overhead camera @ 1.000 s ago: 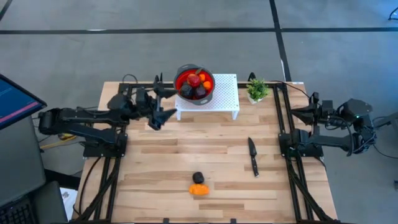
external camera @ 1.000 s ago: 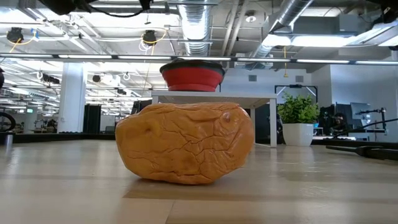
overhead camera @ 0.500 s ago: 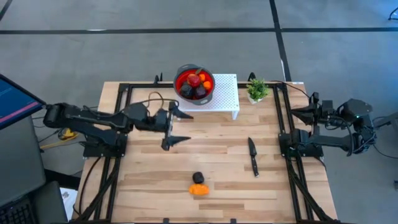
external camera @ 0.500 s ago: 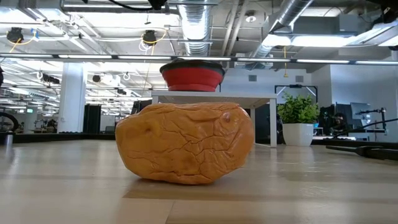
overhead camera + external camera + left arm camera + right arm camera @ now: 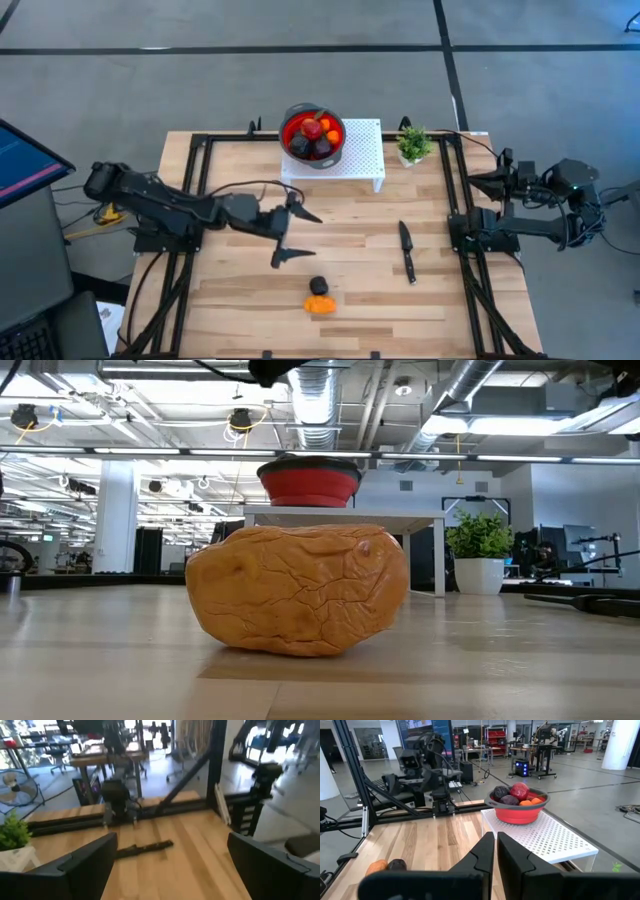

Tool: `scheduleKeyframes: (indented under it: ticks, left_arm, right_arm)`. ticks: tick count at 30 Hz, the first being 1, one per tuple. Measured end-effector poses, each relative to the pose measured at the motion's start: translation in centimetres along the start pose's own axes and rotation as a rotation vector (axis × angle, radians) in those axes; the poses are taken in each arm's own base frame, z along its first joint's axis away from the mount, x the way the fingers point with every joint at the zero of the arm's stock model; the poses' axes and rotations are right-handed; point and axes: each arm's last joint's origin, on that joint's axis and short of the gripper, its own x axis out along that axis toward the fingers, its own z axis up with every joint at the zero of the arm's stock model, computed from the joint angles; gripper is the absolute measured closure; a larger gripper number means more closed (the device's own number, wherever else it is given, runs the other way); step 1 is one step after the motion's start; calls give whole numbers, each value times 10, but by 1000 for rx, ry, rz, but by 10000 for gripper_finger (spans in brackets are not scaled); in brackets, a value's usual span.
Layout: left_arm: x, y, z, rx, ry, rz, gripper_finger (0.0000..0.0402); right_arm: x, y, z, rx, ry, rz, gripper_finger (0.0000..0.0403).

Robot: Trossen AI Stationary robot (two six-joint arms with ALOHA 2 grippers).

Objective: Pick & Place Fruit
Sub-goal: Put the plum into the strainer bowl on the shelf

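A dark plum [image 5: 318, 286] and a larger orange piece [image 5: 320, 303] lie touching each other on the wooden table near its front edge. The orange piece [image 5: 300, 590] fills the low view. A red bowl [image 5: 313, 135] of fruit stands on a white perforated rack [image 5: 362, 155] at the back. My left gripper [image 5: 294, 237] hovers open over the table's middle, left of and behind the two loose fruits, with nothing between its fingers [image 5: 80, 865]. My right gripper [image 5: 496, 836] is shut and stays parked at the right edge.
A black-handled knife [image 5: 406, 250] lies right of centre, also seen ahead of the left gripper as the knife [image 5: 145, 848]. A small potted plant [image 5: 412, 145] stands beside the rack. Black frame rails [image 5: 455, 200] run along both sides. Bare wood lies between the gripper and the fruits.
My left gripper has left the spot beside the bowl and travelled toward the table's near edge and a little to the right, sinking lower. It has stayed open. Nothing else has moved.
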Motion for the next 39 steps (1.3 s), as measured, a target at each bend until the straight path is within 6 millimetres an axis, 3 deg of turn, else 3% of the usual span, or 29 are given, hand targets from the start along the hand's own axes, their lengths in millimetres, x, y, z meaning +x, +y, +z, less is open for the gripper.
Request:
scheduleKeyframes:
  ticks: [10, 19, 24, 39]
  left_arm:
    - [27, -11, 6, 152, 233, -71, 27]
    - [48, -19, 16, 258, 269, -143, 27]
    - [57, -21, 9, 268, 356, -163, 27]
    - [51, -22, 11, 272, 391, -169, 27]
  right_arm:
    - [0, 0, 0, 0, 0, 0, 386]
    - [0, 0, 0, 0, 0, 0, 386]
    - [0, 0, 0, 0, 0, 0, 386]
    - [0, 0, 0, 0, 0, 0, 386]
